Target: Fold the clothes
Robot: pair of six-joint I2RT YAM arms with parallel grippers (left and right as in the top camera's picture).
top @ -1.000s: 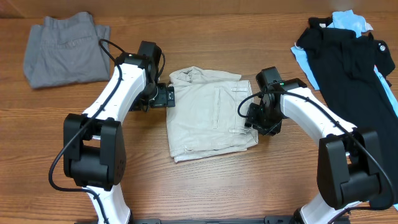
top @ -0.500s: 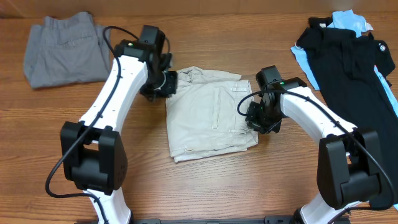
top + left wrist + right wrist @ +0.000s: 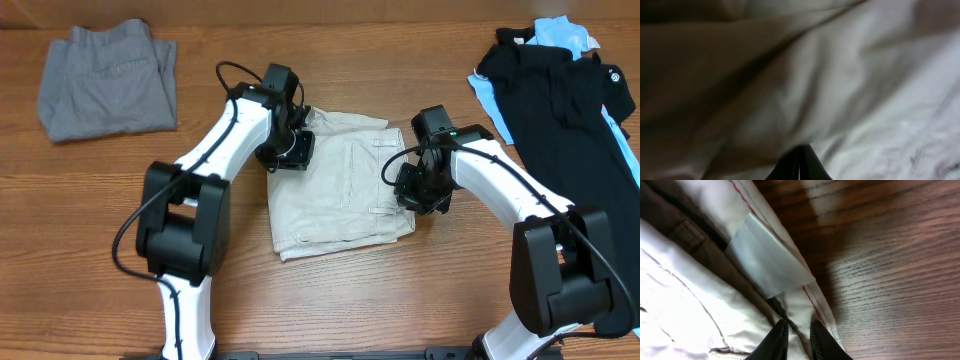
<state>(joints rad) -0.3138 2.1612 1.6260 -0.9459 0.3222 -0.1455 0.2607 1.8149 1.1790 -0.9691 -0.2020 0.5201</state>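
So the left gripper (image 3: pixel 291 151) is reached way forward and across, nose-down on the far-left corner of the folded khaki shorts (image 3: pixel 340 195). Its tips are pinched together, but I can't tell if any cloth's caught. The right gripper (image 3: pixel 414 190), elbow kinked outward, is slightly open at the shorts' waistband.

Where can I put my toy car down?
Bare wood lies between the grey garment and the beige shorts, and along the front edge of the table. The middle is crowded: the left gripper and right gripper are at the beige shorts. The black shirt fills the far right corner.
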